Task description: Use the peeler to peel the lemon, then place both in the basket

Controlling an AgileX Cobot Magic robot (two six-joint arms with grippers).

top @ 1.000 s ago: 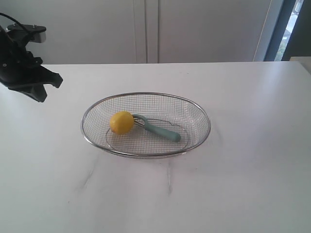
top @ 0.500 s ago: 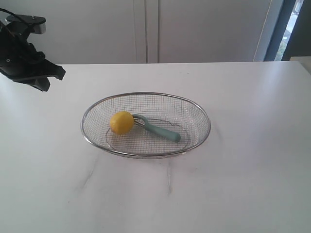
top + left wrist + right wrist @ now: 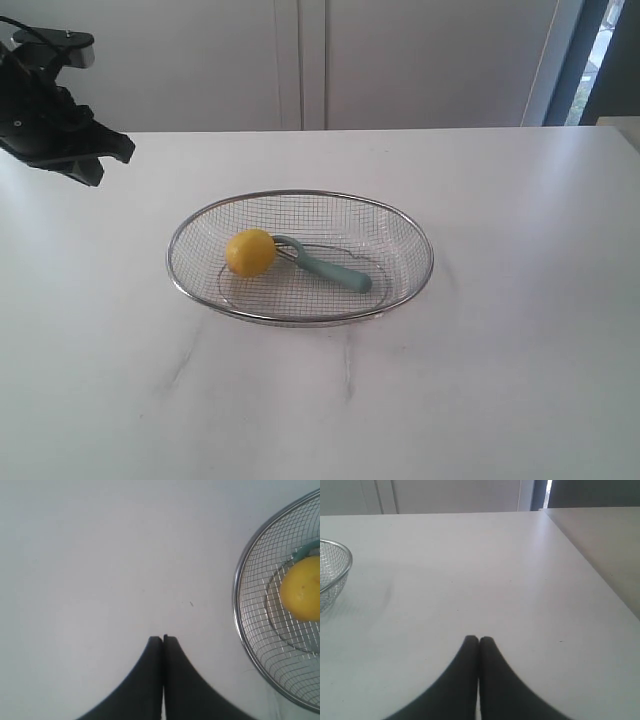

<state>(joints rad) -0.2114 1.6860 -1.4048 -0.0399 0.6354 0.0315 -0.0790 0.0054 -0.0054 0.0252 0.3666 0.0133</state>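
Exterior view: the left end effector (image 3: 105,160) hangs above the tabletop (image 3: 500,350), jaws pressed together, empty; the yellow lemon (image 3: 250,252) touches the peeler (image 3: 330,268).

Your left arm (image 3: 45,130) was positioned at the far left, held aloft. Your left gripper (image 3: 163,638) was fully closed, jaws pressed together. Your right gripper (image 3: 479,639) was likewise fully closed, jaws pressed together.

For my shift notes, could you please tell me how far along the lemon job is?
Done: lemon and peeler lie in the basket. In hand: nothing; left fingers and right fingers are shut, empty, away from it. Left: perhaps nothing; I cannot tell whether the lemon is peeled.
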